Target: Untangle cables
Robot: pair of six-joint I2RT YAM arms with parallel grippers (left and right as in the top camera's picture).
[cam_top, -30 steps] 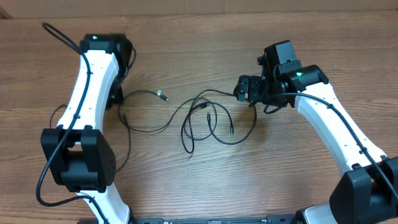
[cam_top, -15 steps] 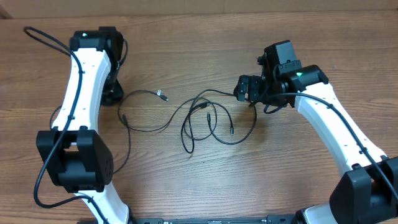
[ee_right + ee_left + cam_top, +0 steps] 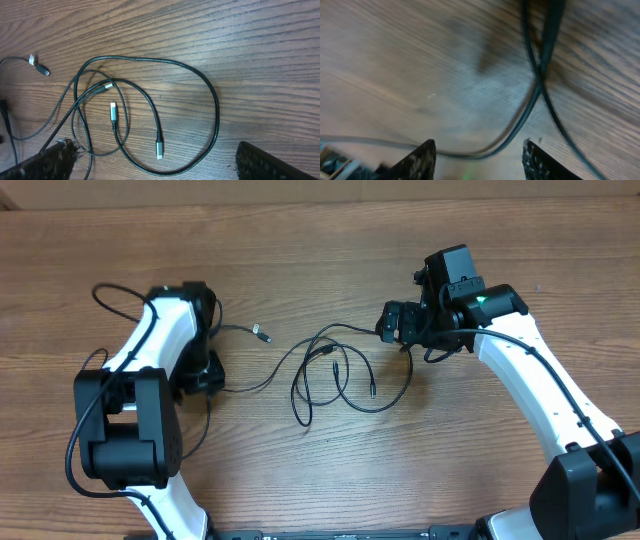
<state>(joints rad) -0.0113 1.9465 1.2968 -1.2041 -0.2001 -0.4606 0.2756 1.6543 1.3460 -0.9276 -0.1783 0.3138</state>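
Wood-grain counter (image 3: pixel 320 240), carrying the lot.

Item: cables (image 3: pixel 350 328), thin black cords lying flat at the centre and looped over one another, with several strands crossing. Three plug ends lay inside the loops. A fourth plug (image 3: pixel 262 335) sat free at 10 o'clock of the knot, on a strand trailing off toward 9 o'clock.

Left pincer (image 3: pixel 480 159), at 9 o'clock of the knot, pointed down with its fingers apart and clamped on nothing. A strand curved on the counter just ahead of its tips, likely the piece meant to be drawn clear.

Right pincer (image 3: pixel 160 161), at 1 o'clock, stood wide apart and empty above the loops, seemingly placed to pin or lift that side.

Crossings not yet undone.
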